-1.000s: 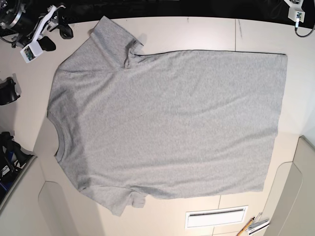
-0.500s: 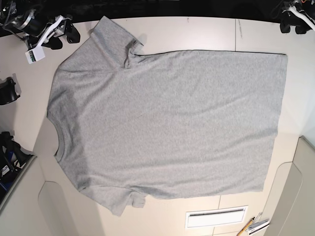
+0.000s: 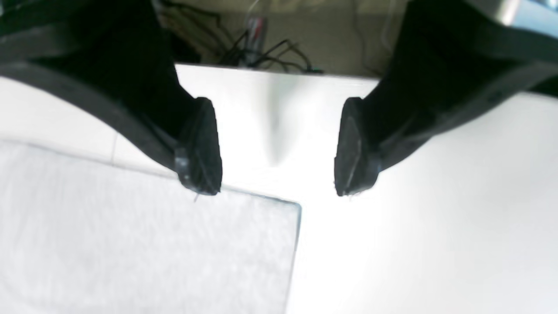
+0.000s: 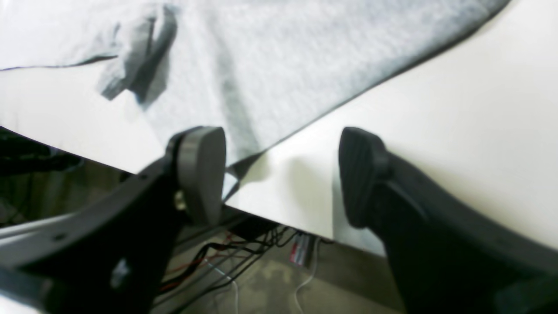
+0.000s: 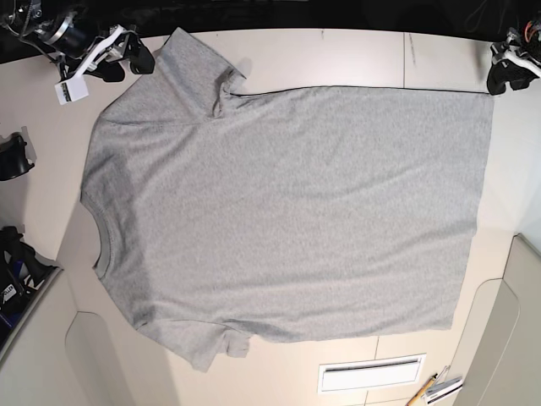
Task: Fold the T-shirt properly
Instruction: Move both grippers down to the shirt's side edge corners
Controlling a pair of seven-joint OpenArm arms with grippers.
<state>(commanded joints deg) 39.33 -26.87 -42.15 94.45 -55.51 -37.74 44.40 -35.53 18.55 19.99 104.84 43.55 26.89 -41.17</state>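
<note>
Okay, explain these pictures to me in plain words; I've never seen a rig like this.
It is a two-armed robot, each arm ending in a two-fingered end effector. The base view looks down from above. There the left end effector enters at the upper right and the right end effector at the upper left. The other two current pictures come from cameras on the wrists, so dark fingers frame each one.

Spread over the pale tabletop is a heather-grey T-shirt, plain side up, its neckline toward the base view's left. Nothing is held: both end effectors are open, near the shirt's far edge.
</note>
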